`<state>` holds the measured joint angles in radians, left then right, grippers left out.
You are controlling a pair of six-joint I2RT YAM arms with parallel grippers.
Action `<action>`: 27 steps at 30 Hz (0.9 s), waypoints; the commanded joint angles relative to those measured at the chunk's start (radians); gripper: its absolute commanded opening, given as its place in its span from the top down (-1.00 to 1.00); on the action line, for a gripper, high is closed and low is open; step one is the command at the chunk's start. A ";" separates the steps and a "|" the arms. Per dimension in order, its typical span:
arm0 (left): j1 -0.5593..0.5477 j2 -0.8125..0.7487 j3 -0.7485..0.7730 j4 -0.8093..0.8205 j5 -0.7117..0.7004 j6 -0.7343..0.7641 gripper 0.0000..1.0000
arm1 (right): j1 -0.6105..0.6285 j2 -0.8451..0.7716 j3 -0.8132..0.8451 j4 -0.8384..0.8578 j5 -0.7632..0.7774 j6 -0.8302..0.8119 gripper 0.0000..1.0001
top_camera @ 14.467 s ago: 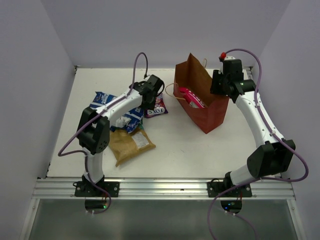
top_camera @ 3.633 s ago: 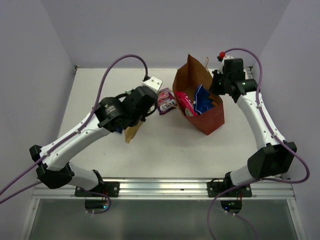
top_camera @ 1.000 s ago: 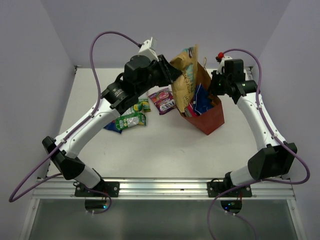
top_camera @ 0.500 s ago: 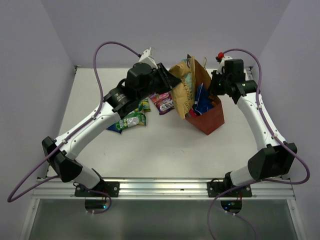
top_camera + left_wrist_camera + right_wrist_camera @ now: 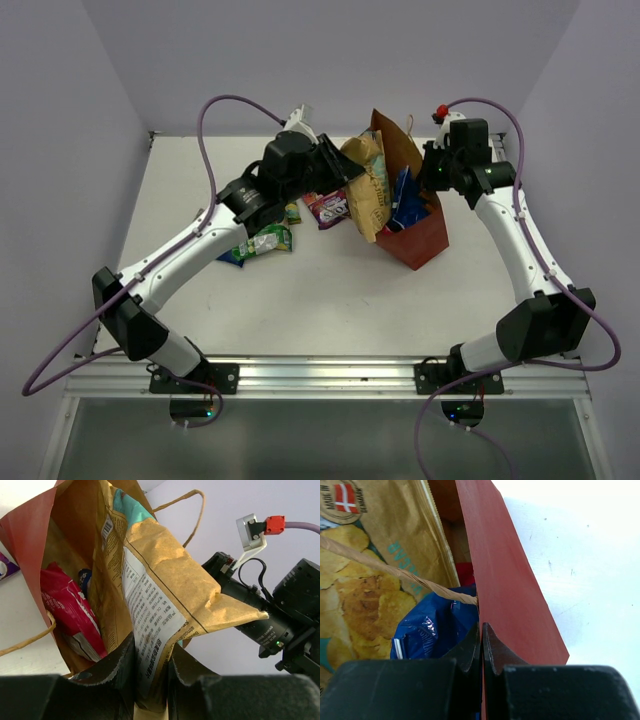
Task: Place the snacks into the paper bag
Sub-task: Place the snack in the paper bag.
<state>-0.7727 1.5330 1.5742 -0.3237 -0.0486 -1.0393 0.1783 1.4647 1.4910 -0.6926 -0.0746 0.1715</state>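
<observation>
Left end effector [image 5: 151, 669] and right end effector [image 5: 481, 636] both work toward the far side of the white desk [image 5: 330, 300]. Nearest the arm bases, left of centre, lie a small green snack packet [image 5: 264, 240] and a blue-and-white packet [image 5: 228, 256] that is partly hidden under the left arm. Just beyond them, a second small green packet [image 5: 291, 211] and a small purple candy packet [image 5: 327, 207] also lie outside the bag.

To their right stands the red-brown paper carrier bag [image 5: 415, 240], upright and open. A large pink packet [image 5: 65, 607] and a crinkled blue packet [image 5: 432, 630] are already inside. Farther on, the left end effector grips one edge of a tan-brown paper crisp packet [image 5: 368, 185]. The packet hangs tilted over the bag's left rim, and its lower end appears to be inside the mouth. At the far right, the right end effector is pinched closed on the bag's right wall, beside a thin tan twine handle [image 5: 395, 575], and steadies the bag.

The crisp packet is broad against the opening. It could catch on the left rim or rest on the packets below, then tip back onto the desk when let go. Pushing it down hard could crumple the thin paper wall, or pull the wall out of the right pinch so the bag topples. A corner could also snag the twine handle.
</observation>
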 commanded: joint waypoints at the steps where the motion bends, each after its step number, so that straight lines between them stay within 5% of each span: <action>1: 0.001 0.024 0.020 0.080 0.000 -0.065 0.94 | 0.004 -0.043 -0.002 0.044 -0.039 0.000 1.00; 27: 0.038 0.435 0.297 0.147 -0.125 -0.162 0.60 | 0.016 -0.043 -0.008 0.045 -0.076 -0.012 1.00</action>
<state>-0.7376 1.9285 1.8053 -0.2981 -0.1055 -1.1503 0.1783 1.4528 1.4784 -0.6868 -0.0975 0.1616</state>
